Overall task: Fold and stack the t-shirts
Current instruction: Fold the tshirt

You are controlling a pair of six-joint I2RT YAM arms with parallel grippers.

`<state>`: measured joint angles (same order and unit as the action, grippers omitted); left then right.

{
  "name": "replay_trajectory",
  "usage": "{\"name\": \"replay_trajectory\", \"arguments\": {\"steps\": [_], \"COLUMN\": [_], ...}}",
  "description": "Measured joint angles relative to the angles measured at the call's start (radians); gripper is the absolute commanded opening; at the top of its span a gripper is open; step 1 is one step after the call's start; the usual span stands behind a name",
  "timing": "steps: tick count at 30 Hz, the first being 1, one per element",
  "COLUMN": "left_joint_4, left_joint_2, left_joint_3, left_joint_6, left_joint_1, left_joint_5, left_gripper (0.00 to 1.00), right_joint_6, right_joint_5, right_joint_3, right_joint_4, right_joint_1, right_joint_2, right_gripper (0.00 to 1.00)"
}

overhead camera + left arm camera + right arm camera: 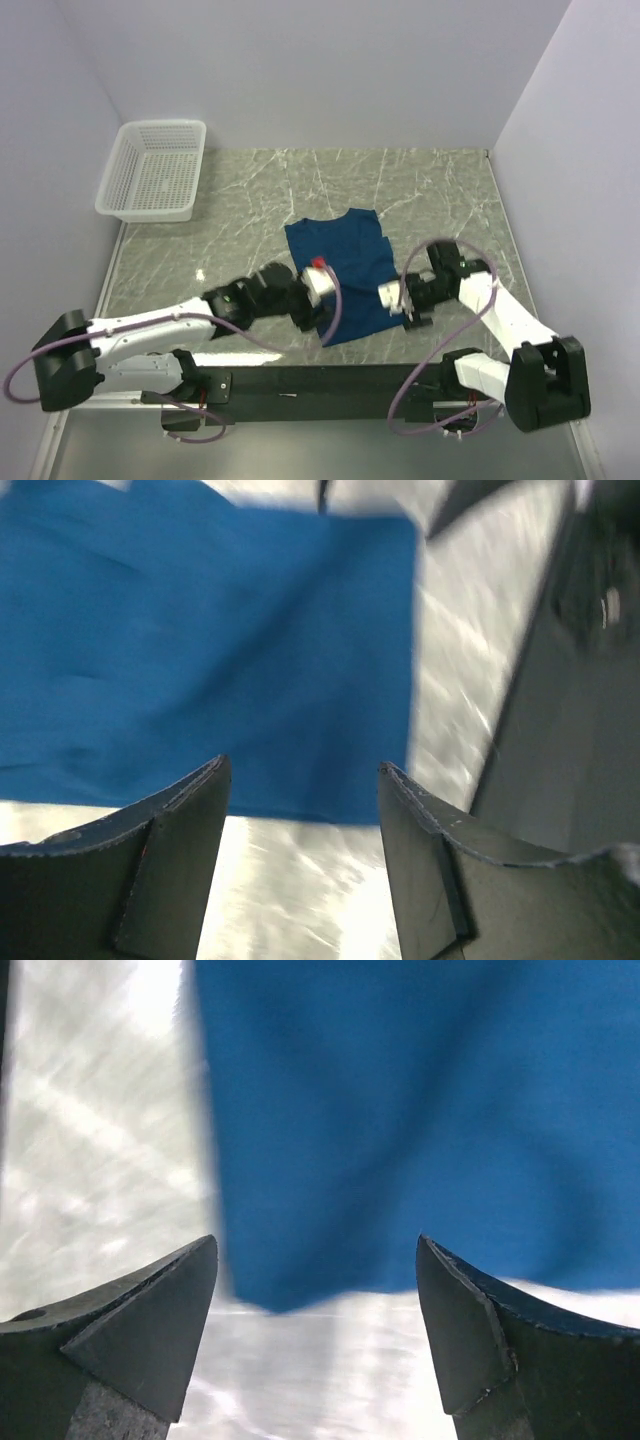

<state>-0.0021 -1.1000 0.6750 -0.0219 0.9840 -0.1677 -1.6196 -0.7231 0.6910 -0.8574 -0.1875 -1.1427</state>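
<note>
Your grey marbled surface (250, 190) carries a dark blue t-shirt (350, 250), which lies flat in a compact, roughly rectangular shape near the middle of the near edge. A white mesh basket (152, 170) sits in the far left corner, well apart from the shirt. Your left hand (305, 780) hangs at the shirt's left edge, fingers spread and grasping nothing. Your right hand (315, 1250) is at the shirt's right edge, likewise wide open and empty, with the cloth just beyond its fingertips.
</note>
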Motion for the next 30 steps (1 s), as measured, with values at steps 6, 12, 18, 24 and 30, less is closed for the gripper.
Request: {"name": "replay_trajectory", "arguments": {"steps": [6,12,18,24,30], "left_joint_4": [-0.002,0.009,0.021,0.047,0.022], "left_joint_2": [-0.159,-0.394,-0.497,-0.538,-0.492], "left_joint_3": [-0.048,0.016,0.079,0.109,0.081], "left_joint_6": [-0.041,-0.035,-0.014,0.004,0.066], "left_joint_1": [0.268,0.304,0.308,0.318,0.329], "left_joint_5": [0.180,0.297,0.372,0.375,0.366], "left_gripper": [0.63,0.60,0.56,0.54,0.77], "right_joint_6": [-0.169,-0.188,-0.175,-0.168,-0.173], "right_joint_5": [0.100,0.125,0.132,0.159,0.156], "right_joint_3": [-0.227,-0.220,-0.211,-0.211,-0.210], "right_joint_4": [-0.001,0.069,0.159,0.218,0.212], "right_joint_1": [-0.020,-0.020,-0.022,-0.024,-0.024], "right_joint_2": [0.138,0.084,0.036,0.005,0.005], "right_gripper": [0.83,0.75,0.55,0.19,0.12]}}
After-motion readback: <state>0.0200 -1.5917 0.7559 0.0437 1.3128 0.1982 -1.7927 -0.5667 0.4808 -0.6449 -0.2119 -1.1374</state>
